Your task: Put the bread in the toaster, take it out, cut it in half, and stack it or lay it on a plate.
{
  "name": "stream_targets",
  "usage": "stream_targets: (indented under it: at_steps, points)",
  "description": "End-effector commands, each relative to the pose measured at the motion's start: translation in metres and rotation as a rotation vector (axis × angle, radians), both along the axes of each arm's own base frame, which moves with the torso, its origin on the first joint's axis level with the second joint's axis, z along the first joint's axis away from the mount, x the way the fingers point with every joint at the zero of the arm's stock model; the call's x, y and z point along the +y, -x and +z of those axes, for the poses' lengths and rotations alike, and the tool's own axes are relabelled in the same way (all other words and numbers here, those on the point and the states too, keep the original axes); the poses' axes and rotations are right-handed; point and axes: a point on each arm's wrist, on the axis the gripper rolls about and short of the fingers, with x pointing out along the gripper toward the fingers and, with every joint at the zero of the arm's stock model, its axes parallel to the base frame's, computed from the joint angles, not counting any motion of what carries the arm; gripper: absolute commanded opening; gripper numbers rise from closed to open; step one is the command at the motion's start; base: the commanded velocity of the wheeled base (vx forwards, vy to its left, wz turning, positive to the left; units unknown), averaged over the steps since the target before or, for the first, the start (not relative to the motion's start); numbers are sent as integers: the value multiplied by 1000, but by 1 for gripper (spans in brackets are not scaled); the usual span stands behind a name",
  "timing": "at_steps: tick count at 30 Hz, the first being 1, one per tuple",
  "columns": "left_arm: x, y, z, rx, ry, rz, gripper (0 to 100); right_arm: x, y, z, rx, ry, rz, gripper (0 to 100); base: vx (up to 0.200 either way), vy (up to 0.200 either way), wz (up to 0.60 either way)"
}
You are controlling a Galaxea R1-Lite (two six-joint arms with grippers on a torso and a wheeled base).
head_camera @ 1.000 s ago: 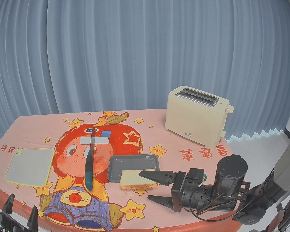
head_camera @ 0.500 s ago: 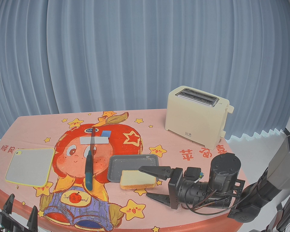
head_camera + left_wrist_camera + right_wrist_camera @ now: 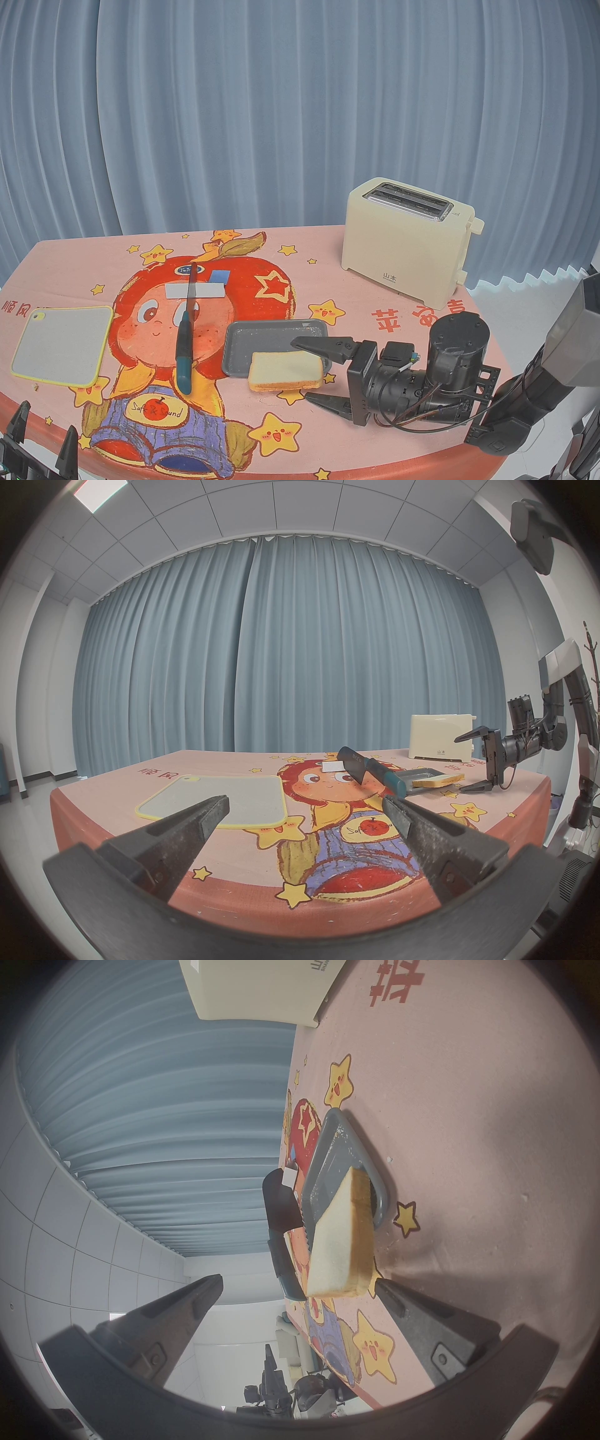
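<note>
Just beside the bread (image 3: 285,370) on the tray's (image 3: 262,330) rim, the right gripper (image 3: 300,369) is hovering — fingers spread wide; the left gripper (image 3: 306,808) is gaping too.

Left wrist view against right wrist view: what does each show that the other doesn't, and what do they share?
Left wrist, not right: the cutting board. Right wrist, not left: the bread's whole top face, lying across the tray's rim. Shared: bread, tray, knife, toaster and both open grippers.
</note>
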Motion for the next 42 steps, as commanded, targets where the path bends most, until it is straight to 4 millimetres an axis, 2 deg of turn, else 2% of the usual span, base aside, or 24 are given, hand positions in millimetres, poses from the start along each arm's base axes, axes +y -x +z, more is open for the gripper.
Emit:
stream_targets:
  at_steps: [1, 11, 12, 21, 28, 42]
  points:
    - [0, -1, -5, 15, 0, 0, 100, 1, -2, -2, 1, 2, -4, 100, 0, 0, 0]
    - [0, -1, -5, 15, 0, 1, 100, 0, -6, -7, 30, 2, -12, 100, 0, 0, 0]
    - [0, -1, -5, 15, 0, 0, 100, 1, -7, -8, 42, -2, -15, 0, 0, 0, 0]
    - [0, -1, -5, 15, 0, 0, 100, 3, -7, -21, 80, 27, -17, 0, 0, 0, 0]
    - [0, -1, -5, 15, 0, 0, 100, 4, -5, -22, 82, 31, -11, 0, 0, 0, 0]
    - [0, -1, -5, 15, 0, 0, 100, 0, 1, -4, 24, 5, 0, 0, 0, 0, 0]
